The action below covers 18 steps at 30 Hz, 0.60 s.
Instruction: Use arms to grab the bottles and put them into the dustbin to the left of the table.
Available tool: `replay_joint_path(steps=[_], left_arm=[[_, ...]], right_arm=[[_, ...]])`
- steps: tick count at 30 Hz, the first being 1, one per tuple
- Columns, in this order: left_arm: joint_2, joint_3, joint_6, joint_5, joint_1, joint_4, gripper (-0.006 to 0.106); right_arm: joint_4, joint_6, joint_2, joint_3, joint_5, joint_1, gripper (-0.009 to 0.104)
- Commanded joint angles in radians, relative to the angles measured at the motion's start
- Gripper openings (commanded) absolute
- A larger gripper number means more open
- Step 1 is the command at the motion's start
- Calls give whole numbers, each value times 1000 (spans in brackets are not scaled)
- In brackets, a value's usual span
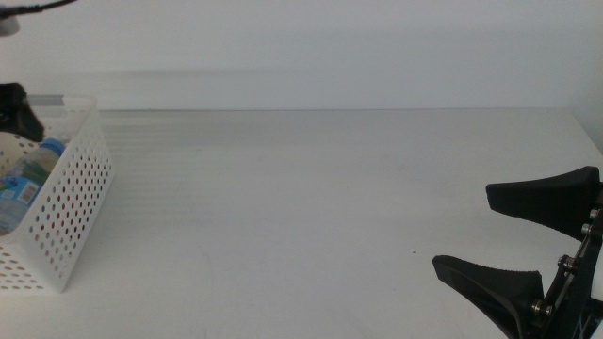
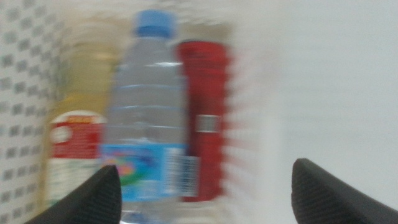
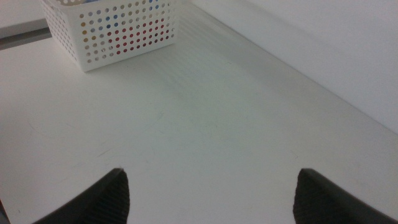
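Both pairs of jaws are spread wide with nothing between them. From the middle view, the right gripper (image 1: 513,235) sits high over the table (image 1: 311,207) at about four o'clock, its two dark wedge jaws pointing toward nine o'clock and parted above bare white surface; its own wrist camera shows the same gap over the tabletop (image 3: 205,143), with the dustbin (image 3: 112,37) well apart from it. The left gripper (image 2: 205,193) hangs over the bin, its jaws released and apart, and in the middle view only a dark bit of that arm (image 1: 19,111) shows at the nine o'clock edge.

All three containers lie inside the white perforated dustbin (image 1: 71,202), which stands at the table's nine o'clock side. In the blurred left wrist picture they rest side by side and touching: the pale yellow bottle (image 2: 78,118) with a red-and-white label against one holed wall, the blue-capped water bottle (image 2: 149,112) in the middle, and the red soda can (image 2: 205,118) on its other side. The middle view shows just the water bottle's blue cap and label (image 1: 33,169) above the rim. Red and blue colours show through the basket's holes in the right wrist view.
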Motion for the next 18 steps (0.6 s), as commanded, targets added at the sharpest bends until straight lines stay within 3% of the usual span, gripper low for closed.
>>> replay_joint_path(steps=[1,8,18], left_arm=[[-120,40,68,-82,-21,-120,90],[-306,217,168,-165,-64,-320,90],[-388,341,242,-274,-263,-393,90]], right_arm=[[-6,-13,-6,-27,-70,-1,70],[-6,-13,-6,-27,-70,-1,70],[-6,-13,-6,-27,-70,-1,70]])
